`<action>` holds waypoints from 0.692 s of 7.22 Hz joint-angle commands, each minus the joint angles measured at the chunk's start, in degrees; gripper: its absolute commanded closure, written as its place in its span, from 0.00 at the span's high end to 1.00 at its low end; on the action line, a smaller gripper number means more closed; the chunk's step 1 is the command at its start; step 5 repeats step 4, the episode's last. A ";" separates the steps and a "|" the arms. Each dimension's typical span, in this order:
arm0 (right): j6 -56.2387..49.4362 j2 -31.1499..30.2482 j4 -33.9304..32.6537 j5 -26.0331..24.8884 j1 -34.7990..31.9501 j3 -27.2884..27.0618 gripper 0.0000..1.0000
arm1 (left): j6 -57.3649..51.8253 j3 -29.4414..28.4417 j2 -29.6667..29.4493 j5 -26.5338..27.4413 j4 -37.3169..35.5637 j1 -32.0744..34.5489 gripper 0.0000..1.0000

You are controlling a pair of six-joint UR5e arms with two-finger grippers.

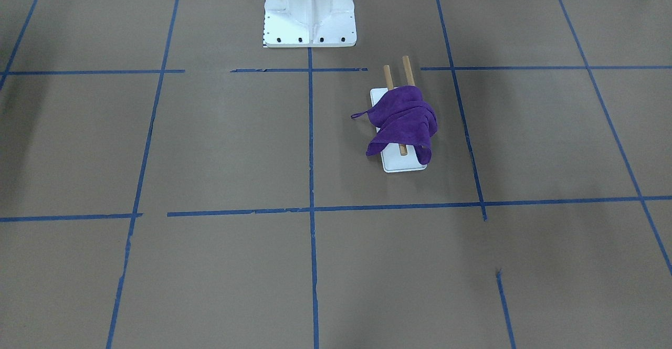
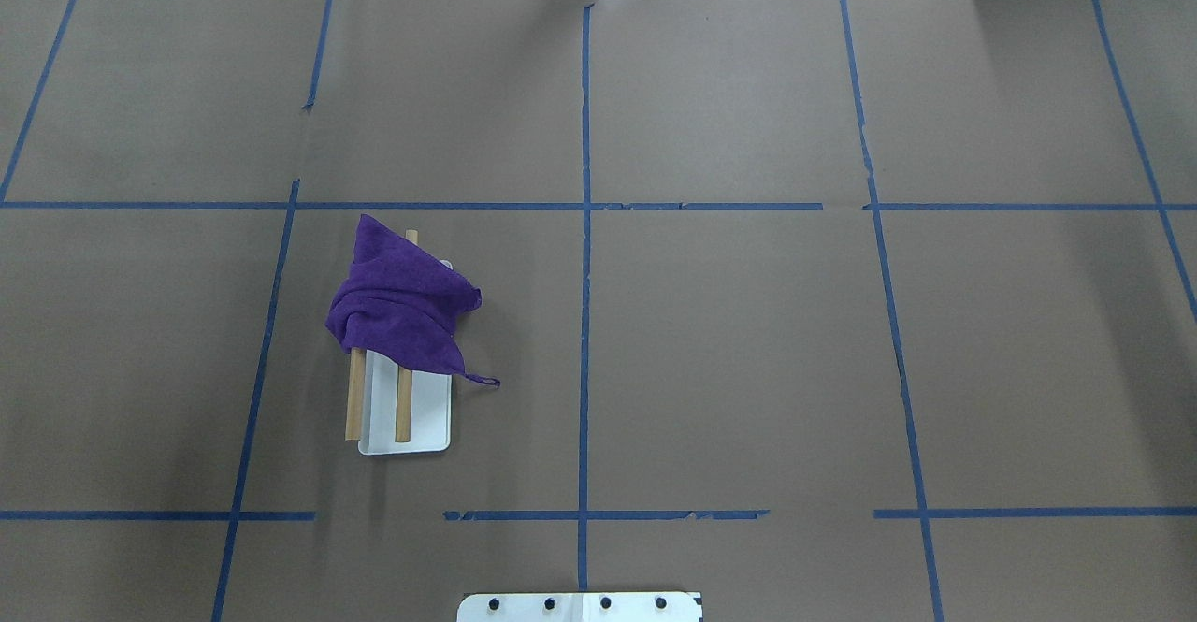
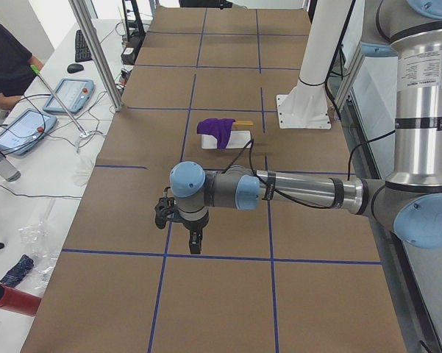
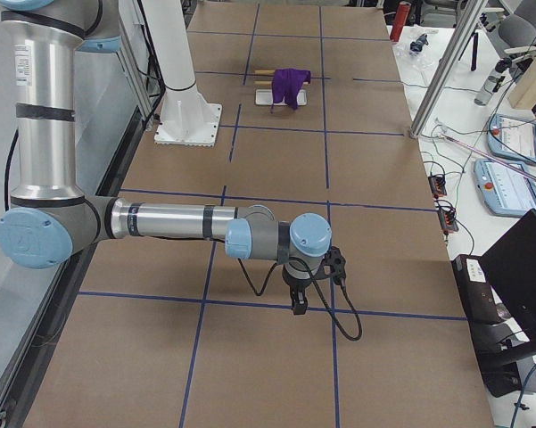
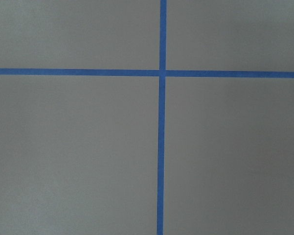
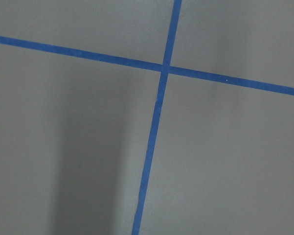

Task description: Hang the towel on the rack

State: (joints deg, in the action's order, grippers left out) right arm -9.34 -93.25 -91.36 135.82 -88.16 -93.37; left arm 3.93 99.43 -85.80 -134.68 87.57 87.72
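Towel (image 2: 402,313) bunched over rack (image 2: 418,421) dowels, table's left half, nearer robot's edge. Hanging looks done. Left gripper (image 3: 195,241) and right gripper (image 4: 299,303) well apart from it; fingers' opening impossible to tell. Next, if anything: spread towel.

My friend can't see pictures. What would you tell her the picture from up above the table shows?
A purple towel lies bunched over the far end of a small white rack with two wooden rods. The rack sits on the left side of a brown table marked with blue tape lines.
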 commanded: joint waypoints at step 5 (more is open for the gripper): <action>0.19 1.58 -0.14 2.09 3.59 1.95 1.00 | -0.07 0.15 -3.74 0.65 -0.65 0.17 1.00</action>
